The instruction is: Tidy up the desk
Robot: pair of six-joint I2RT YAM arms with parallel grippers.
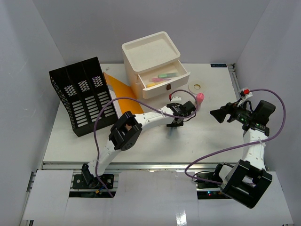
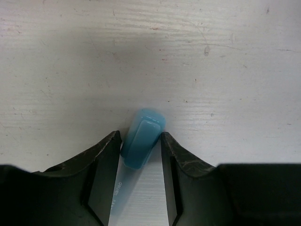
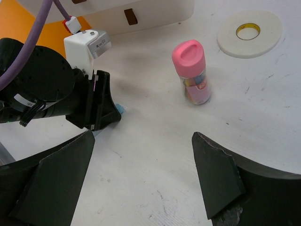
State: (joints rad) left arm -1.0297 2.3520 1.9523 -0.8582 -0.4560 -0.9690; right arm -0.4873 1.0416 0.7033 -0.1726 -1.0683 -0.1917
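three small items lie loose on the worktop (image 1: 141, 141), the white top filling the middle of the overhead view: a blue-capped pen (image 2: 142, 143), a pink-capped bottle (image 3: 193, 70) standing upright, and a roll of tape (image 3: 249, 32) towards the back right. a few pens (image 1: 162, 75) already sit in the open top drawer (image 1: 164, 88) of the cream drawer box (image 1: 151, 52). orange folder (image 1: 123, 96) lies flat beside the black file rack (image 1: 82, 96), not in a slot. left jaws narrow, one on each side of the blue-capped pen, which rests on the worktop; firm grip or not, cannot tell. right jaws wide, holding nothing, above bare worktop near the bottle. judgement: early to midway; pen, bottle, tape and folder left to stow.
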